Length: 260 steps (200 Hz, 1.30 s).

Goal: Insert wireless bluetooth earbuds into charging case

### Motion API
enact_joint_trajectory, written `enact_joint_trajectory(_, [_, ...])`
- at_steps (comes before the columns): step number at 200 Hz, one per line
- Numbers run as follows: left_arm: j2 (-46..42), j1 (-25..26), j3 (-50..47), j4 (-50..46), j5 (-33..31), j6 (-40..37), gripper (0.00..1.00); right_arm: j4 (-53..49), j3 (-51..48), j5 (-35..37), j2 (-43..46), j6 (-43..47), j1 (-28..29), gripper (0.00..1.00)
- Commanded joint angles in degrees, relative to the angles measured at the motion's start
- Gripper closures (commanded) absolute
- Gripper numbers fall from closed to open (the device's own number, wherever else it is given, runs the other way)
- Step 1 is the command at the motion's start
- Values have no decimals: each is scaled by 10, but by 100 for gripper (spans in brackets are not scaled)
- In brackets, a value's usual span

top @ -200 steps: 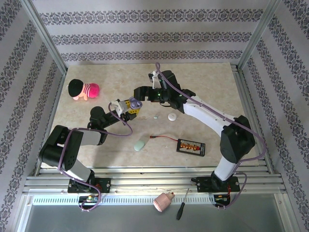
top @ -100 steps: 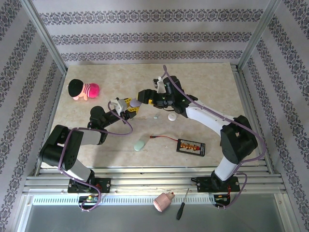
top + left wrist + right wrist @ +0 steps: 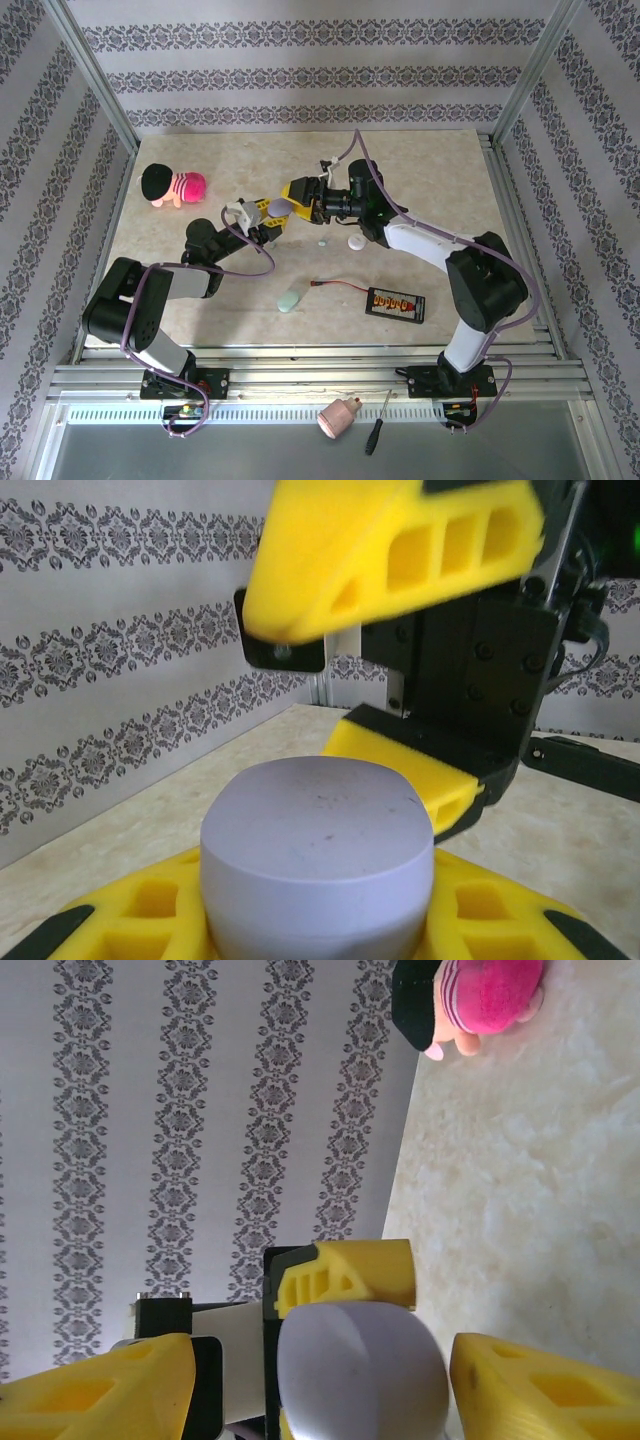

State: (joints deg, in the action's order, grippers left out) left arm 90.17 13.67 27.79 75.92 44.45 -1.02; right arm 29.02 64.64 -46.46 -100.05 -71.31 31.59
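Top external: left pincer clamped on a closed lavender charging case, held above the marbled tabletop. Right pincer just beyond and to the right, spread open, yellow fingers around that case. Toward the arm bases from the right pincer, on the tabletop: a tiny pale green earbud, with a white case just to its right. Farther the same way, a pale green case and a black battery pack with a wire. Well to the left of the left pincer, a pink and black plush toy. Left wrist: left pincer gripping the lavender charging case at both sides; right pincer open, one finger above the case, the other behind it. Right wrist: right pincer open, lavender charging case between its fingers, a yellow finger of the left pincer behind the case, plush toy far beyond.
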Motion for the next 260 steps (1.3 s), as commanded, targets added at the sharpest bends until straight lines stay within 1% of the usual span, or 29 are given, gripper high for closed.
enact_joint_trajectory(1, [8,13,17,35,-5,11,76,84,-12,-37,-12,-52,-2,37])
enact_joint_trajectory(16, [10,15,18,36,-5,11,76,80,-15,-35,-10,-49,0,46])
enact_joint_trajectory(27, [11,14,17,36,-6,11,76,79,-17,-35,-11,-49,-1,49])
enact_joint_trajectory(53, [10,16,16,35,-5,11,76,80,-21,-34,-9,-50,-2,63])
enact_joint_trajectory(70, [9,15,15,35,-5,10,75,80,-21,-33,-6,-45,-3,68])
enact_joint_trajectory(90, [7,16,14,34,-8,8,74,74,-22,-28,-2,-33,-5,73])
enact_joint_trajectory(120, [6,17,12,32,-10,7,67,68,-30,-19,0,-30,-12,78])
enact_joint_trajectory(131, [5,16,13,31,-9,7,62,68,-32,-17,0,-30,-14,79])
enact_joint_trajectory(137, [4,16,12,30,-9,8,57,68,-32,-17,-1,-30,-15,80])
enact_joint_trajectory(147, [2,16,12,29,-9,8,51,68,-33,-17,-1,-30,-16,80])
enact_joint_trajectory(169, [-1,17,14,23,-7,6,45,66,-36,-14,-2,-28,-18,80])
enact_joint_trajectory(188, [-4,16,12,20,-5,3,36,64,-40,-7,-3,-25,-22,80])
enact_joint_trajectory(216, [-14,16,8,11,0,1,13,38,-44,11,-5,5,-32,80])
enact_joint_trajectory(235, [-31,16,1,-22,6,-8,2,6,-47,38,-6,44,-53,79])
enact_joint_trajectory(240, [-37,16,1,-35,7,-12,0,-2,-45,46,-7,58,-58,79])
enact_joint_trajectory(260, [-64,20,-3,-103,4,-41,1,-60,-25,82,-26,133,-79,79])
